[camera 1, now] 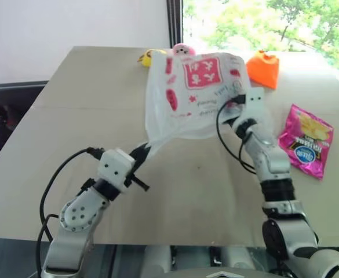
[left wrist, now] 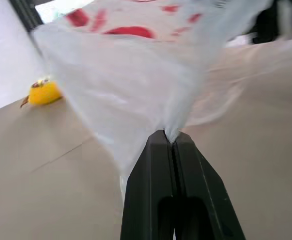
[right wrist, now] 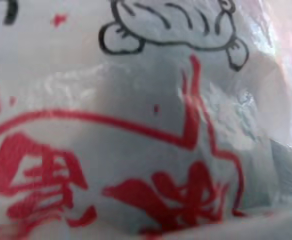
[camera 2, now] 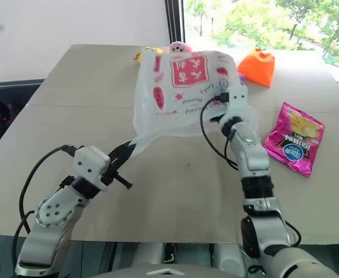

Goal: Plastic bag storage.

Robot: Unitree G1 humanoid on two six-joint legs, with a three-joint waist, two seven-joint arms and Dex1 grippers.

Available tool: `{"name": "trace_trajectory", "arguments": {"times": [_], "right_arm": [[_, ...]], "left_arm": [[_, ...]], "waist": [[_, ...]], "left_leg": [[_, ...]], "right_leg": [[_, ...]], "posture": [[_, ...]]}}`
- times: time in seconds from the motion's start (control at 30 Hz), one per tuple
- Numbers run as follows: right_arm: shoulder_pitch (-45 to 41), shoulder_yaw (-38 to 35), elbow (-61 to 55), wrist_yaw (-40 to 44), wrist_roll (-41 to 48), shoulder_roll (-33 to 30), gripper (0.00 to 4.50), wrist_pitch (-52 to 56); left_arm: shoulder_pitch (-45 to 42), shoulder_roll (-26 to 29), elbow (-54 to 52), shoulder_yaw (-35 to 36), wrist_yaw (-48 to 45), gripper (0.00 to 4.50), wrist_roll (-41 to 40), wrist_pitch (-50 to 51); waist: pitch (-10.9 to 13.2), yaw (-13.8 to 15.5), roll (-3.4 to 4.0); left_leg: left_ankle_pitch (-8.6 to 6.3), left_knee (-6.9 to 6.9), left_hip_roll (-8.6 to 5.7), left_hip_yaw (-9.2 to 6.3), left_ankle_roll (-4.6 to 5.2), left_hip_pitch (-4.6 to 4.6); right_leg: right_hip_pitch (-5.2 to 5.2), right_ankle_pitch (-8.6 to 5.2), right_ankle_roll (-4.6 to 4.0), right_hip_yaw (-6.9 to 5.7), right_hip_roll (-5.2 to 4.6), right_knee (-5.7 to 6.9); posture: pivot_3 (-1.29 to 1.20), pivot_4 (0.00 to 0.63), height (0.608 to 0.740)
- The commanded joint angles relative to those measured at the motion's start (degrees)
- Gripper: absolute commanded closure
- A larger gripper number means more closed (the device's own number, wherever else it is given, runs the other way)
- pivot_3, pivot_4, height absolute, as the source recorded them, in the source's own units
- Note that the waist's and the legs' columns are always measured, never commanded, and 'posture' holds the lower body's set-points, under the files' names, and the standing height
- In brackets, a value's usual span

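The plastic bag is a large translucent white carrier bag with red printing, hanging stretched above the table between my two arms. My left gripper is shut on a twisted lower corner of it, and the left wrist view shows the black fingers pinching the gathered plastic. At the bag's right edge my right gripper is pushed into the bag, with the fingers hidden under the film. Up close, the right wrist view shows the printed plastic.
The bag hangs over a tan table. A pink chips packet lies at the right, an orange pouch near the far edge, just right of the bag. A yellow toy and a pink toy sit at the far edge behind the bag.
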Motion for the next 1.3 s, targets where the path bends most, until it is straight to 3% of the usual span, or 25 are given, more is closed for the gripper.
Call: {"name": "trace_trajectory", "arguments": {"times": [0.03,0.27,0.33,0.37,0.43,0.57,0.7,0.83,0.9,1.0,1.1,1.2,1.3], "right_arm": [[-1.9,1.1,-4.5,-2.0,-0.7,0.7,1.33,2.0],[-8.6,0.1,10.3,-3.1,-2.8,1.0,1.33,-1.8],[-11.0,-0.8,15.3,-2.2,-2.2,0.7,0.3,-2.3],[-11.7,-0.8,16.8,-1.4,-2.1,0.4,0.04,-2.2],[-12.1,0.1,17.4,2.0,-1.9,-0.9,0.04,-1.2],[-6.6,4.8,6.8,14.3,1.0,-6.6,0.04,5.8],[5.0,9.8,-12.0,25.1,1.8,-16.7,0.04,4.4],[18.1,5.2,-30.8,29.1,9.3,-21.8,0.04,5.6],[24.4,1.8,-37.7,27.3,11.4,-21.5,0.04,4.7],[31.9,0.5,-39.2,20.2,-0.1,-22.0,0.04,-5.7],[39.3,-2.0,-34.8,12.8,-12.3,-22.9,0.04,-19.5],[44.6,-7.0,-27.6,6.4,-18.7,-23.1,0.04,-33.4],[46.7,-11.0,-20.8,2.2,-22.5,-24.1,0.04,-38.1]], "left_arm": [[-2.9,-1.8,-0.8,-0.7,0.6,4.5,-3.1,2.0],[-8.8,-4.9,0.1,-1.3,0.8,4.5,-7.9,6.6],[-10.8,-6.8,0.2,-1.1,2.3,4.5,-10.1,8.6],[-11.5,-7.4,0.1,-1.0,2.7,4.5,-10.8,9.5],[-12.4,-8.2,-0.1,-1.0,3.3,4.5,-11.9,11.0],[-13.9,-9.6,-0.4,-1.1,5.0,4.5,-13.3,13.1],[-15.6,-10.4,0.3,-1.6,6.1,4.5,-13.3,14.5],[-18.1,-10.7,2.7,-1.6,6.0,4.5,-13.3,14.5],[-19.8,-10.9,4.4,-1.7,5.9,4.5,-13.1,14.3],[-21.5,-11.2,6.3,-1.7,5.7,4.5,-13.0,13.7],[-22.4,-11.8,7.8,-2.1,5.6,4.5,-12.7,12.9],[-23.1,-12.4,8.6,-2.4,5.8,4.5,-12.4,12.1],[-23.3,-12.7,8.7,-2.5,6.0,4.5,-12.0,11.6]], "waist": [[0.0,-0.2,0.0],[0.0,-0.1,0.0],[0.0,0.1,0.0],[0.0,0.1,0.0],[0.0,0.1,0.0],[0.0,0.4,-0.01],[0.0,1.3,-0.01],[0.0,2.0,-0.02],[0.0,2.1,-0.05],[-0.1,2.4,-0.13],[-0.1,2.7,-0.19],[-0.1,2.9,-0.2],[-0.1,2.9,-0.19]], "left_leg": [[0.01,0.0,0.01,-0.01,-0.02,0.02],[0.04,0.06,-0.05,0.02,-0.04,0.0],[0.04,0.05,-0.05,0.01,-0.04,-0.03],[0.04,0.03,-0.05,0.01,-0.04,-0.06],[0.04,0.04,-0.04,0.01,-0.04,-0.07],[0.04,0.02,-0.04,-0.03,-0.04,-0.06],[0.04,0.03,-0.05,-0.18,-0.04,-0.07],[0.04,0.06,-0.07,-0.39,-0.04,-0.04],[0.04,0.06,-0.08,-0.49,-0.04,-0.04],[0.03,0.13,-0.09,-0.52,-0.03,0.0],[0.04,0.18,-0.13,-0.46,-0.03,0.07],[0.04,0.19,-0.13,-0.39,-0.04,0.1],[0.06,0.18,-0.12,-0.22,-0.07,0.1]], "right_leg": [[-0.01,0.0,0.0,0.02,0.01,0.02],[0.02,0.01,-0.01,0.0,0.01,0.06],[0.02,0.01,-0.01,-0.03,0.01,0.01],[0.01,0.01,-0.01,-0.03,0.0,-0.03],[0.02,0.01,0.0,-0.04,0.0,-0.06],[0.04,0.01,0.0,-0.06,0.0,-0.07],[0.07,0.01,0.0,-0.08,0.0,-0.1],[0.16,0.0,0.0,-0.18,0.02,-0.12],[0.17,0.0,0.0,-0.15,0.03,-0.09],[0.22,0.0,0.01,-0.16,0.03,-0.1],[0.28,0.0,0.03,-0.08,0.03,-0.09],[0.31,-0.01,0.03,-0.09,0.04,-0.08],[0.31,-0.01,0.03,-0.1,0.05,-0.08]], "posture": [[0.0,0.15,0.74],[0.0,0.15,0.74],[0.0,0.15,0.74],[0.0,0.15,0.74],[0.0,0.15,0.74],[0.0,0.15,0.74],[0.0,0.15,0.74],[0.0,0.15,0.74],[0.0,0.15,0.74],[0.0,0.15,0.74],[0.0,0.15,0.74],[0.0,0.15,0.74],[0.0,0.15,0.74]]}}
